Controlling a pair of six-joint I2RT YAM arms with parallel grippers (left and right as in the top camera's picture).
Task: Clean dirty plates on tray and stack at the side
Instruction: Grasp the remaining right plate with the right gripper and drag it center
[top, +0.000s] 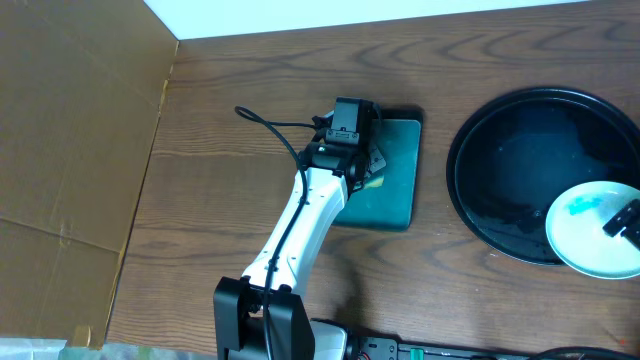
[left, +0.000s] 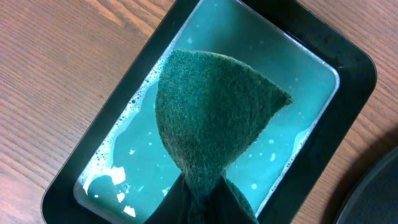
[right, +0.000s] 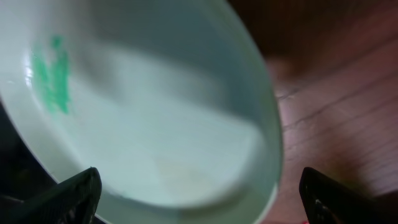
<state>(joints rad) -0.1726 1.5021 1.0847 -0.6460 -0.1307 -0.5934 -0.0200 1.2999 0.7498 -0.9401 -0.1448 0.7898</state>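
Green scouring pad (left: 211, 118) first. Your left pincer (left: 198, 202) is clamped on its lower end, and the pad fans out above the dark fingers. It hangs over the rectangular tray (left: 348, 68), whose dark rim frames a pool of pale teal liquid (left: 124, 155) with white flecks of foam near one corner. I can't tell whether the pad touches the liquid. From overhead, this tray sits about midway along the worktop (top: 230, 120), nearer the far edge than the near one, and the white left arm reaches out to it from the near edge.

Over by the right edge of the worktop lies the round black tray (top: 520, 150), glossy inside. You can see only one plate (top: 590, 235). It is white with a teal smear (top: 582, 205), and it sits at the tray's near-right side, overlapping the rim and running past it toward the near-right corner.

Your right pincer (right: 205, 193) is at that plate's right side. In the wrist view its fingers (right: 78, 193) stand wide apart at the two lower corners, and the blurred plate fills the space between and above them. No grip shows, and I can't tell whether either finger touches the plate.

Cardboard (top: 70, 130) runs along the left edge.
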